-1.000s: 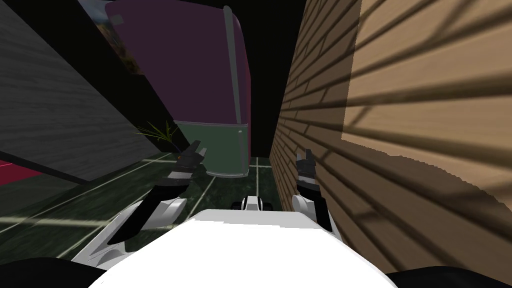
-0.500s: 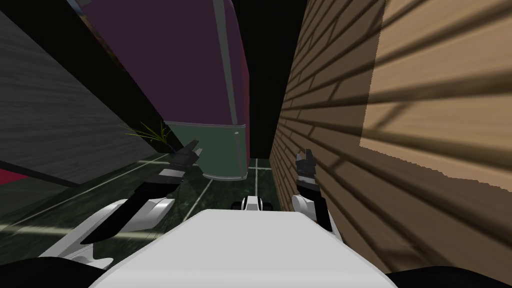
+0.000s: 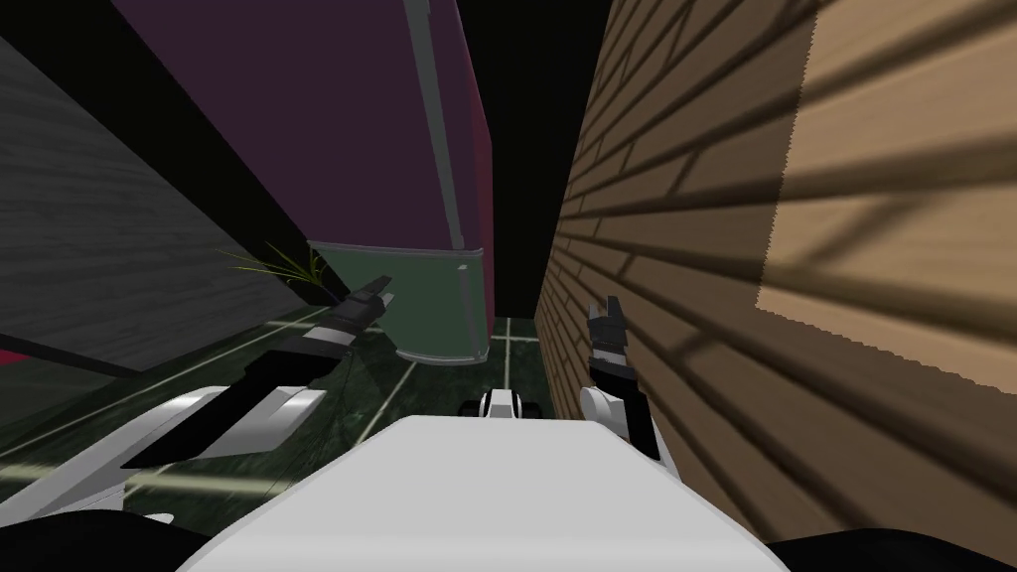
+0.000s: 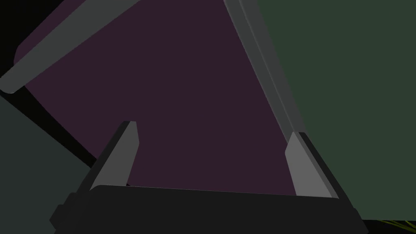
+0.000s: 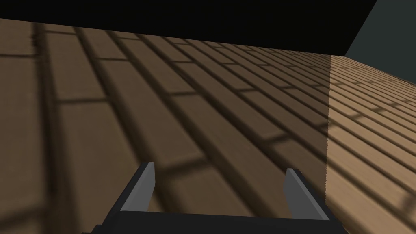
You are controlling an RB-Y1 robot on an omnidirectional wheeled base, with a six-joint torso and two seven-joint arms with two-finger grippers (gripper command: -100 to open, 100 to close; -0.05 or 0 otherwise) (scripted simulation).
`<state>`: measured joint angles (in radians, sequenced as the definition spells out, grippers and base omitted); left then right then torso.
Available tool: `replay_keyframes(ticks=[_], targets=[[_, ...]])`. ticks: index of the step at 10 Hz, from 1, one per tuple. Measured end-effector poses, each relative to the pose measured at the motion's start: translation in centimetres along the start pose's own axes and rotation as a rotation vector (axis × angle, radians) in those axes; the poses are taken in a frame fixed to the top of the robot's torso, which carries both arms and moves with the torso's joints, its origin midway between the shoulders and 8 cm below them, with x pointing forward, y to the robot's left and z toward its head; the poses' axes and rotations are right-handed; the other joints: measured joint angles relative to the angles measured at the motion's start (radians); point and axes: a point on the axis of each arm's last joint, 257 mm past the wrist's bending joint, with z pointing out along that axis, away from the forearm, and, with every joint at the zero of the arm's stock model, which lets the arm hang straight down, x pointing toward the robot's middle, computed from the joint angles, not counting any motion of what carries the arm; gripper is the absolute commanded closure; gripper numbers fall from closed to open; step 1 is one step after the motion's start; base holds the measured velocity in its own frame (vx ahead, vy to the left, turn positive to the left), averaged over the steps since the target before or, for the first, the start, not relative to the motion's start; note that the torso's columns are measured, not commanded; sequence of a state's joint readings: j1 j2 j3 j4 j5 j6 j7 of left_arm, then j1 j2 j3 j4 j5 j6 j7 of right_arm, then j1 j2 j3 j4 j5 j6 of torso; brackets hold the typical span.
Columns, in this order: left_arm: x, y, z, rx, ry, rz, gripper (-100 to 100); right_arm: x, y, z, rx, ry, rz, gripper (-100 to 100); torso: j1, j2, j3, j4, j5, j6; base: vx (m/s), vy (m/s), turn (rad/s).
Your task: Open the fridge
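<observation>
Where brick wall [image 3: 695,298] flanks right, purple fridge [image 3: 328,129] stands on dark floor [image 3: 447,382].

The fridge [image 3: 348,129] stands on the floor [image 3: 199,397], close ahead and a little left of the middle. Its upper door [image 4: 170,101] sits above the lower door [image 3: 437,298], and the handle [image 3: 436,129] runs down the upper door's right side. A plant [image 3: 296,265] stands just left of the lower door, between the fridge and the left wall [image 3: 99,228]. The brick wall [image 3: 745,248] runs along the right from near to far, and a black area [image 3: 521,149] lies between it and the fridge. The left pincer [image 3: 380,290] hangs before the lower door's left edge. The right pincer [image 3: 604,310] is just beside the brick wall.
</observation>
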<state>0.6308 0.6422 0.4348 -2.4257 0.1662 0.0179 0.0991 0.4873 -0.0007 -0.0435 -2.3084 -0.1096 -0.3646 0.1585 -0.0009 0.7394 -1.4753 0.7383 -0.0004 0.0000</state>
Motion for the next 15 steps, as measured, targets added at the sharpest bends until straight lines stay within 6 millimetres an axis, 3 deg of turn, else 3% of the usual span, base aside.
replay_keyframes(ticks=[5,10,15], targets=[[-3.2,1.0,1.1,-0.097,0.024,0.1,-100,0.0,0.0,0.0,0.0,0.0,0.0,0,-0.001,-0.001,-0.001,0.0,0.0,0.0,0.153,-0.052,0.013],[-4.9,0.5,2.1,-0.147,0.05,0.182,-100,0.0,0.0,0.0,0.0,0.0,0.0,0,0.0,-0.002,-0.001,-0.001,0.0,0.0,0.109,-0.045,0.01],[-5.1,-2.2,3.7,-0.152,0.096,0.268,-100,0.0,0.0,0.0,0.0,0.0,0.0,0,0.001,-0.001,0.0,0.0,0.001,0.0,0.125,-0.049,0.011]])
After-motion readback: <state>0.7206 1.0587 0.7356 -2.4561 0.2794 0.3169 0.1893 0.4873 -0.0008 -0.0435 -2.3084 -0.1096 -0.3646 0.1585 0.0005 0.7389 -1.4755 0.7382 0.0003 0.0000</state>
